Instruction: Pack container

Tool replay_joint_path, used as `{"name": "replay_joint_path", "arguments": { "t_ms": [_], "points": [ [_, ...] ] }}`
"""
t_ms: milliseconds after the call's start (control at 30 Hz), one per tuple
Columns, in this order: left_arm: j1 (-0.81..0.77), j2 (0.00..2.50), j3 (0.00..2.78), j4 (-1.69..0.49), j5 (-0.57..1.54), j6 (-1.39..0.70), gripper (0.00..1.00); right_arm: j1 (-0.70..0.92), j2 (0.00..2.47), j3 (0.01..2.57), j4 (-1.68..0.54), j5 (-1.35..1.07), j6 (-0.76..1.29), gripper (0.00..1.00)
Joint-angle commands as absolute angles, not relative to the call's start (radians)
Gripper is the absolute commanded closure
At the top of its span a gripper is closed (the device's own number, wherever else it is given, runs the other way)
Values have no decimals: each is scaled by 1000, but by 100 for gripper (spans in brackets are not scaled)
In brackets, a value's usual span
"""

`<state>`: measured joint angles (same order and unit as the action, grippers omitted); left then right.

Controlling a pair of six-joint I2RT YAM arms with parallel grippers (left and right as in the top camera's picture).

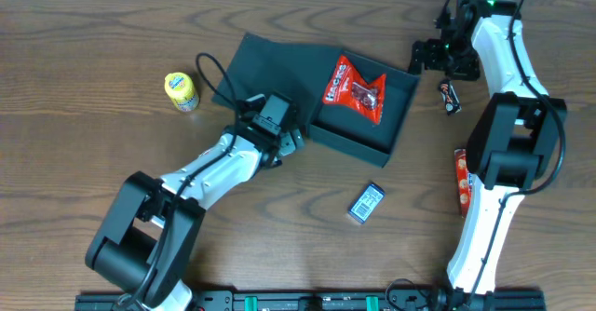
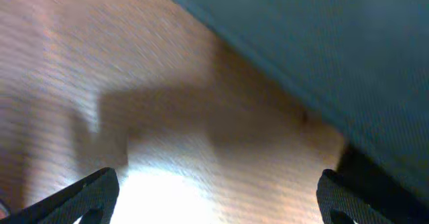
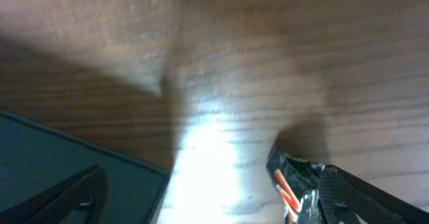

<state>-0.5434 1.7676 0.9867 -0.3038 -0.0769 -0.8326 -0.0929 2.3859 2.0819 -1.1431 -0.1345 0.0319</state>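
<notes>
Container (image 1: 337, 125): dark box, mid-table (image 1: 93, 162), flap lid open to its left, red snack packet (image 1: 355, 88) inside.
Left gripper (image 2: 218, 190): jaws spread wide, holding nothing, low beside the box's edge.
Right gripper (image 3: 208, 190): jaws wide, empty, near the box's corner; dark wrapper (image 1: 450, 96) just beside one finger.
Further out: yellow can (image 1: 182, 91), blue packet (image 1: 366, 203), red bar (image 1: 462, 181), well apart.

The overhead view is sharp and evenly bright, lit from above. The brown wood-grain worktop (image 1: 84, 32) carries only faint, soft shadows around the dark teal matte square cardboard box (image 1: 279, 69). Both wrist views are smeared and out of focus. In the left one, white glare lies on the wood below the box, under a broad grey shadow. The right one is dimmer, with a glare streak just right of the box corner.
</notes>
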Motion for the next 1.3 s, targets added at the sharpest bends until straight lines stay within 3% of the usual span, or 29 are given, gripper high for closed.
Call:
{"name": "replay_joint_path", "arguments": {
  "t_ms": [0,467,1267],
  "points": [
    [-516,1773,987,-295,-94,-815,5,-84,2376,2100,-1165,-209,10,1],
    [-504,1773,1043,-207,-78,-780,5,-83,2376,2100,-1332,-393,9,1],
    [-442,1773,1104,-144,-77,-679,5,40,2375,2100,-1535,-393,-77,1]
  ]
}}
